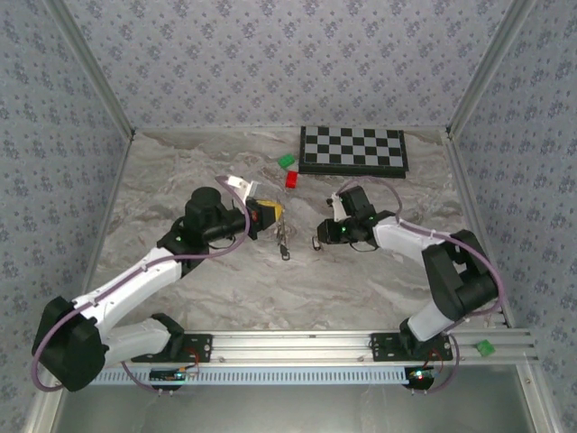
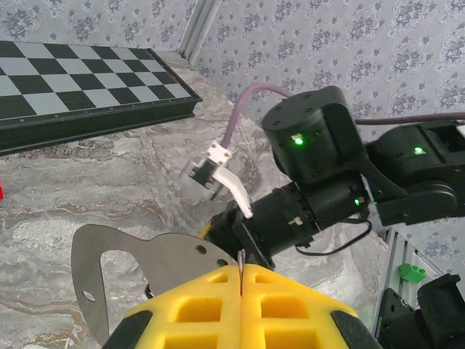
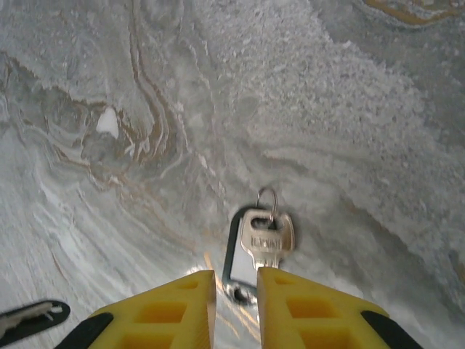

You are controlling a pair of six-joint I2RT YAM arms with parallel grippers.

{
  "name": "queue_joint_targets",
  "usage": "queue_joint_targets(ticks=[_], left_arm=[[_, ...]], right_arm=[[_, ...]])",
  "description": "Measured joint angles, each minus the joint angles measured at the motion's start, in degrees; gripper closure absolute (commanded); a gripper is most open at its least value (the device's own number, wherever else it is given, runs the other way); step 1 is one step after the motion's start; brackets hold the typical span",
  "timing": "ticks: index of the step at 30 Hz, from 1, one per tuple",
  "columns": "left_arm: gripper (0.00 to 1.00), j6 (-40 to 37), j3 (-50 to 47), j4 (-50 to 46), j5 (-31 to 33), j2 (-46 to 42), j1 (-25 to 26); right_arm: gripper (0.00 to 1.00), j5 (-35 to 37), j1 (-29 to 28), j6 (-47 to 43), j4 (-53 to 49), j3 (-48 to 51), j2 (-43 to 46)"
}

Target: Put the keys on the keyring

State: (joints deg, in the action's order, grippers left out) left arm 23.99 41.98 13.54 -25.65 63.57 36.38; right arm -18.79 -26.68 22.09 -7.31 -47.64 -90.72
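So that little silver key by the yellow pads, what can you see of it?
The silver key looks like shiny metal, with a rounded head stamped with lettering too small to read. A small wire ring sits at the head's top. Its blade points into the gap between the right end effector's yellow pads; whether they pinch it is unclear. It sits over the marble table.

Key point(image 3: 266, 236) on table point(image 3: 341, 109); blocks point(image 1: 287, 161) just L of chessboard point(image 1: 353, 149).

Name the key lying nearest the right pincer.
The silver-headed key, right at the gap between the pads of the right pincer; the dark key lies off to the side.
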Motion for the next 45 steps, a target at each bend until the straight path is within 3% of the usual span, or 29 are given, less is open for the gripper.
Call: queue_joint_targets(ticks=[10,21,32,45], left_arm=[[1.0,0.0,-0.2,0.1,0.0,-0.3,0.0],[1.0,0.0,-0.2,0.2,0.0,-0.3,-0.4],[1.0,0.0,-0.6,1.3,-0.1,-0.3,-0.7],[1.0,0.0,-0.6,1.6,-0.3,-0.3,-0.7]], right_arm=[[0.73,-3.7,2.8,3.0,-6.2,-10.6,-8.9],[0.71,-7.6,4.0,-1.7,-19.6,-21.0,-16.4],[0.7,-7.4,3.9,-3.8,-23.7,-23.1,-18.3],[0.78,-7.4,3.3,-4.6,-25.0,-24.5,-20.9]])
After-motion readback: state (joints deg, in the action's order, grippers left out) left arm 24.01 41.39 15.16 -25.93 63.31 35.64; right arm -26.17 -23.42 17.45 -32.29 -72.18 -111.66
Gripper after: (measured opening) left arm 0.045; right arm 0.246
